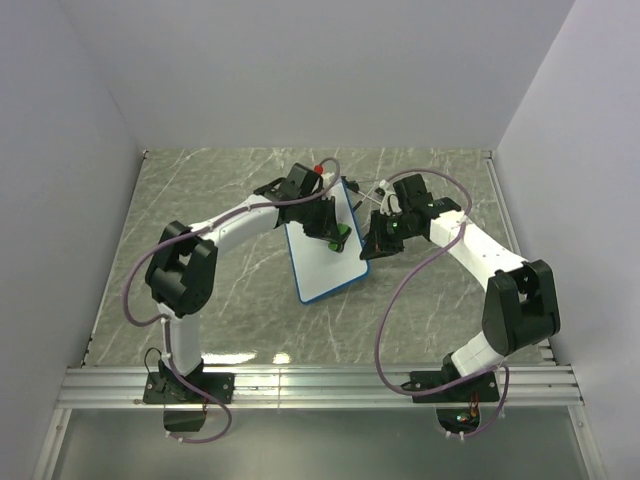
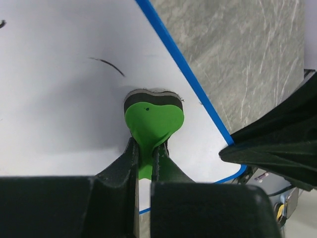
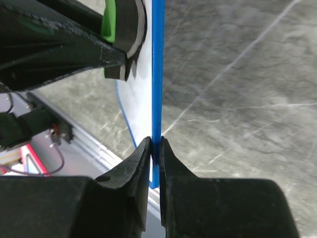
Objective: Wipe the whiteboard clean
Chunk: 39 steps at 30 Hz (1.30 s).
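Note:
The whiteboard (image 1: 322,258), white with a blue frame, lies tilted on the marble table. My left gripper (image 1: 333,233) is shut on the green-and-black eraser (image 2: 153,116) and presses its black pad against the board face (image 2: 64,99) near the right edge. A thin dark stroke (image 2: 108,63) sits just beyond the eraser. My right gripper (image 1: 372,243) is shut on the board's blue frame edge (image 3: 157,74), which runs straight up between its jaws in the right wrist view. The eraser also shows in the right wrist view (image 3: 110,22), at the top left.
A small red piece sits on top of my left gripper. White walls close in the table (image 1: 200,200) on three sides. An aluminium rail (image 1: 320,385) runs along the near edge by the arm bases.

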Available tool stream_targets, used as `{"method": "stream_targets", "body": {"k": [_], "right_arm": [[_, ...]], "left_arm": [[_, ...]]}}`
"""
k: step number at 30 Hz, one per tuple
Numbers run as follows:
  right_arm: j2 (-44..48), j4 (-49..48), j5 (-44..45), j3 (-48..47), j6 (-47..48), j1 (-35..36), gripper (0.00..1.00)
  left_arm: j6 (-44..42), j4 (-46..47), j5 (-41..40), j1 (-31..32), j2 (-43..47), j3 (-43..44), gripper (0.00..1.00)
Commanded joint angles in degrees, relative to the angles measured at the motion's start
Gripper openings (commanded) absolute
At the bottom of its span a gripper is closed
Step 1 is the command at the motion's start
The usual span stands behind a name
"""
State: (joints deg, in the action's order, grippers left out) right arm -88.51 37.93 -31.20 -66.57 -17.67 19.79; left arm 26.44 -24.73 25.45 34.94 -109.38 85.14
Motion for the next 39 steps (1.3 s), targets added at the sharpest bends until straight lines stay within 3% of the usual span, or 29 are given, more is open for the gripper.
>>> {"method": "stream_targets", "body": {"k": [1,20,33,39], "right_arm": [[3.1,-3.0,-1.8,-0.1,0.0,0.0,0.00],[5.5,-0.9,0.1,1.7,2.6,0.2,0.00],[4.4,-1.4,-0.1,-0.1,2.5,0.2,0.00],[4.2,-2.6,-0.4,0.0,2.2,0.2,0.00]], "left_arm": [[0.5,-1.5,-5.0,-0.7,-5.8,3.0,0.00],[-5.1,-11.0,-8.6,-10.6,-25.2,25.5,0.00],[-1.4,-7.2,-4.5,-9.8,-17.2,17.5,0.00],[-2.3,-5.9,0.9,-3.3,-14.8,16.4,0.00]]}}
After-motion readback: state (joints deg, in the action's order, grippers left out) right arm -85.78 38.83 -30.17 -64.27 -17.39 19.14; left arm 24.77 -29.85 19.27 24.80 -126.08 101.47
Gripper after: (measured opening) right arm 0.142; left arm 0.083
